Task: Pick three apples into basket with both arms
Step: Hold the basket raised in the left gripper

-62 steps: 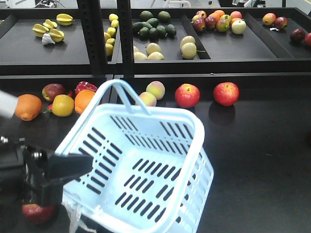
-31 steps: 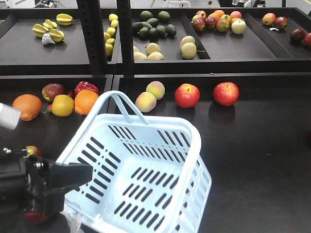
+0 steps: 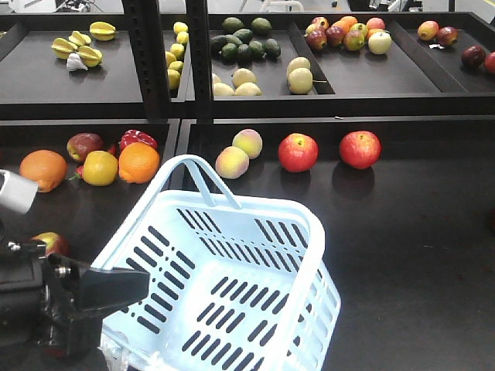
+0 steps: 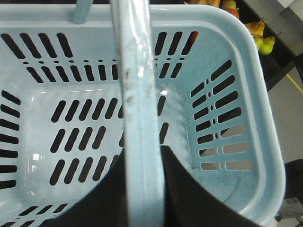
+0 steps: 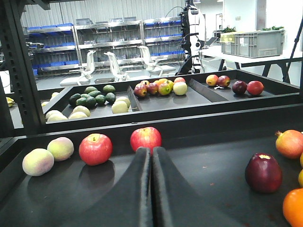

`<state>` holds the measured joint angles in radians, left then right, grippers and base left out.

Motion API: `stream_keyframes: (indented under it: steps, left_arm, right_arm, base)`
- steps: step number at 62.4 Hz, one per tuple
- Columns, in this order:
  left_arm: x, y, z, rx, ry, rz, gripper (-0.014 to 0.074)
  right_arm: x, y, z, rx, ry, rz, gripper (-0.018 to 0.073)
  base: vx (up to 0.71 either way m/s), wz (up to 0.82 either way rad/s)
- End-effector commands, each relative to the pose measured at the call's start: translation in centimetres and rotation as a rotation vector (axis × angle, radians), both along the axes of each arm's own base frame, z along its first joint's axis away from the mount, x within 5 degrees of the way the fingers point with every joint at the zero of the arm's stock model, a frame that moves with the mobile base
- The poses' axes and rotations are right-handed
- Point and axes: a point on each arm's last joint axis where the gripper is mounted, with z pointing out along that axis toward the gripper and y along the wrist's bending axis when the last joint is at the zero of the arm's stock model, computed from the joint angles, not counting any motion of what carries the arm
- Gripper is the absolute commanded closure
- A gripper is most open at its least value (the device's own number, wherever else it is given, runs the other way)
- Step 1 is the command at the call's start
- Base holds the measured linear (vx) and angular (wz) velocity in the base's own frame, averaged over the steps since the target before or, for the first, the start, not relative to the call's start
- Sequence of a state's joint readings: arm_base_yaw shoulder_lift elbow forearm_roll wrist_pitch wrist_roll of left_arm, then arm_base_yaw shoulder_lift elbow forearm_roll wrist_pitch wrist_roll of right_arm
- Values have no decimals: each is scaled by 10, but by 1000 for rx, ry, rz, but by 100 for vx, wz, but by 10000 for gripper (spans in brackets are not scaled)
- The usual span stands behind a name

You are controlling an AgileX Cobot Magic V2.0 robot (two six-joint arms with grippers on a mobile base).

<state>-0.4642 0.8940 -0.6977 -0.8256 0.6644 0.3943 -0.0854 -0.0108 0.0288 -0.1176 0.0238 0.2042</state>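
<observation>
The pale blue basket [image 3: 232, 286] hangs tilted at the lower left, empty, and fills the left wrist view [image 4: 227, 118]. My left gripper [image 3: 116, 284] [image 4: 144, 153] is shut on one of its hoop handles. Two red apples [image 3: 298, 151] [image 3: 360, 148] rest on the dark shelf beyond it, also seen in the right wrist view [image 5: 95, 149] [image 5: 146, 138]. Another apple [image 3: 48, 243] peeks out behind my left arm. My right gripper [image 5: 151, 151] is shut with nothing in it, pointing at the right-hand apple from a short way off. A darker red apple [image 5: 262, 172] lies to its right.
Two peaches [image 3: 240, 153] sit left of the apples. Oranges [image 3: 44, 170] [image 3: 138, 162] and a yellow fruit [image 3: 100, 168] lie at the far left. A black upright post [image 3: 147, 62] stands ahead. The upper shelf [image 3: 387, 77] holds avocados, star fruit and mixed fruit.
The basket has sunk lower in the front view and swung slightly, still held by my left gripper. The apple behind my left arm has come into sight.
</observation>
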Motion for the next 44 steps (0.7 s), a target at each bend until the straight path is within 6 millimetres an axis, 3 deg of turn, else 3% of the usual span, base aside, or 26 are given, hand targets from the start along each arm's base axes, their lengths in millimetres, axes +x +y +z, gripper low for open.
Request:
stream_keyframes:
  steps: [1,44]
  left_arm:
    - [1,-1,17,-82,-49,38,603]
    - [1,-1,17,-82,-49,38,603]
  right_arm:
    - [-1,1,2,-23,-65,2,564]
    - [-1,1,2,-23,-65,2,564]
  base:
    - [0,0]
    - [-1,4]
